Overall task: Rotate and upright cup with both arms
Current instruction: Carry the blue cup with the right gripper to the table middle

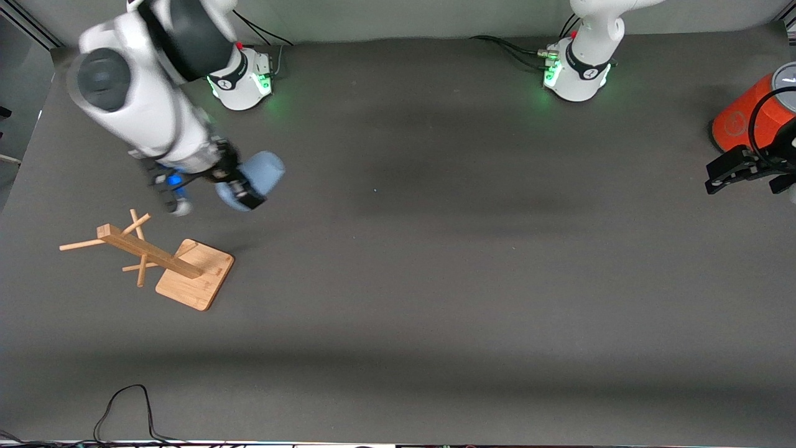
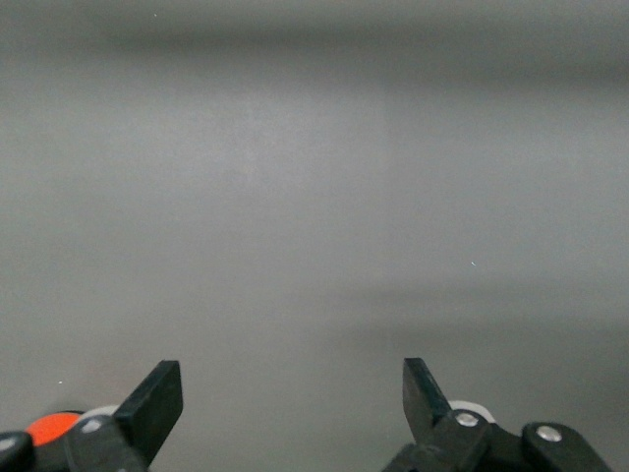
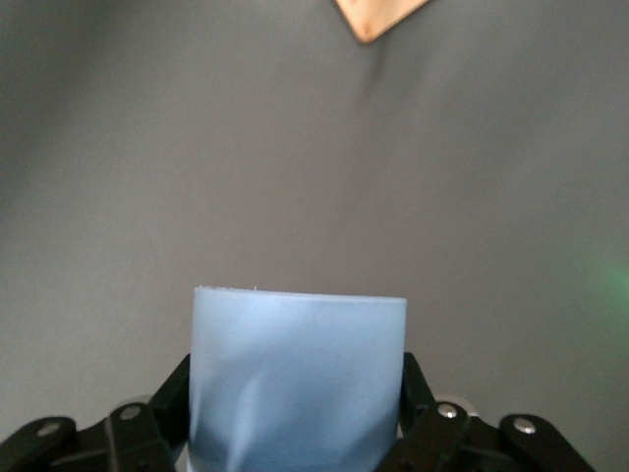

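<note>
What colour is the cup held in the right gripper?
Light blue: the cup shows best in the right wrist view.

The cup (image 1: 261, 174) hangs in the right hand (image 1: 239, 183) above the table (image 1: 435, 280), near the rack (image 1: 161, 261).

Wooden rack (image 1: 163, 260) upright — orange cylinder (image 1: 749, 112) at table (image 1: 435, 280) edge.

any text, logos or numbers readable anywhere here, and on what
No text can be read in any view.
Orange cylinder: a faint round emblem on its side, too blurred to read.
Arm bases: a small light mark on each band, too small to read.
Cup, held in the right pincer: plain, no print.
Rack: bare wood, no label.
Left pincer, open beside the orange cylinder: no marking.
</note>
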Robot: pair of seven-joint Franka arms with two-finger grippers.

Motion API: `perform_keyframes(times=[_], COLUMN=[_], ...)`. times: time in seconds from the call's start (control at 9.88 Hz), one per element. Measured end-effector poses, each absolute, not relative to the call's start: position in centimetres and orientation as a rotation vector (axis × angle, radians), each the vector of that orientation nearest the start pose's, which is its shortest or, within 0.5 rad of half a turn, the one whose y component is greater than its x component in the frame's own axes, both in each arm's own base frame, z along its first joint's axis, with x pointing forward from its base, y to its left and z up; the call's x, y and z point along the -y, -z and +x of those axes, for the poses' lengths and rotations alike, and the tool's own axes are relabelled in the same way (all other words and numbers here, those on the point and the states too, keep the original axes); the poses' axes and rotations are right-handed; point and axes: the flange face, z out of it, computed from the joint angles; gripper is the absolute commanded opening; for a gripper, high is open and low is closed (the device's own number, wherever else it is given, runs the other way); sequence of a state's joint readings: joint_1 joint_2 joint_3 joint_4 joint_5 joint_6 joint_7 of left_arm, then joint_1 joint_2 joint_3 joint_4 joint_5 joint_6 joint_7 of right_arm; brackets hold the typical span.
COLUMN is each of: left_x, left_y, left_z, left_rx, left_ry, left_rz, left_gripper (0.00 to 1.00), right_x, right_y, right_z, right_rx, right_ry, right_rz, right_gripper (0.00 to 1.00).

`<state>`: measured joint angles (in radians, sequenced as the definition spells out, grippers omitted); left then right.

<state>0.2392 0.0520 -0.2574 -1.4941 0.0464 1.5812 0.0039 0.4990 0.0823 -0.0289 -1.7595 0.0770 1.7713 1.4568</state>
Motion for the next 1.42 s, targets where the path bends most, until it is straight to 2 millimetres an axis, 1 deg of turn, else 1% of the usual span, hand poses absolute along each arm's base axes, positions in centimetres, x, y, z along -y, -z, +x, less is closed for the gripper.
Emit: perform_keyframes(times=[0.2,0.3,0.4,0.51,0.61,0.71,0.81,1.01,1.11,1.21,1.32,1.42], left_x=[-0.4,-0.5,-0.5,-0.6,-0.8,-1.3,-2.3,-4.1,-4.6,-4.9,-5.2,-5.7], left_y=[-63.0,-63.0,-63.0,-63.0,-63.0,-62.9,-62.5,-61.4,-60.9,-60.6,-60.2,-60.0], left_z=[57.4,57.4,57.4,57.4,57.4,57.5,57.6,58.0,58.2,58.4,58.5,58.5], left_rx=[-0.019,-0.017,-0.016,-0.014,-0.007,0.007,0.032,0.078,0.089,0.096,0.105,0.121], left_ry=[0.05,0.05,0.05,0.051,0.051,0.047,0.038,0.007,-0.005,-0.015,-0.024,-0.03], left_rz=[-3.109,-3.109,-3.11,-3.11,-3.11,-3.11,-3.112,-3.117,-3.119,-3.121,-3.122,-3.132], left_gripper=[1.0,1.0,1.0,1.0,1.0,1.0,1.0,1.0,1.0,1.0,1.0,1.0], right_x=[-33.1,-36.0,-38.7,-41.2,-43.8,-46.6,-49.2,-53.9,-55.9,-57.5,-58.6,-59.1], right_y=[-47.7,-46.5,-45.7,-44.9,-43.4,-40.9,-38.1,-32.5,-29.8,-27.1,-24.5,-22.5], right_z=[49.6,48.4,47.2,46.2,45.2,44.1,43.3,42.7,42.5,42.2,41.6,41.3], right_rx=[-1.536,-1.558,-1.571,-1.593,-1.636,-1.693,-1.752,-1.862,-1.906,-1.936,-1.96,-1.983], right_ry=[-0.138,-0.132,-0.118,-0.101,-0.087,-0.082,-0.081,-0.049,0.018,0.081,0.113,0.124], right_rz=[-2.754,-2.744,-2.723,-2.679,-2.623,-2.576,-2.54,-2.485,-2.465,-2.437,-2.409,-2.395], right_gripper=[0.51,0.49,0.47,0.47,0.47,0.47,0.47,0.47,0.47,0.47,0.47,0.47])
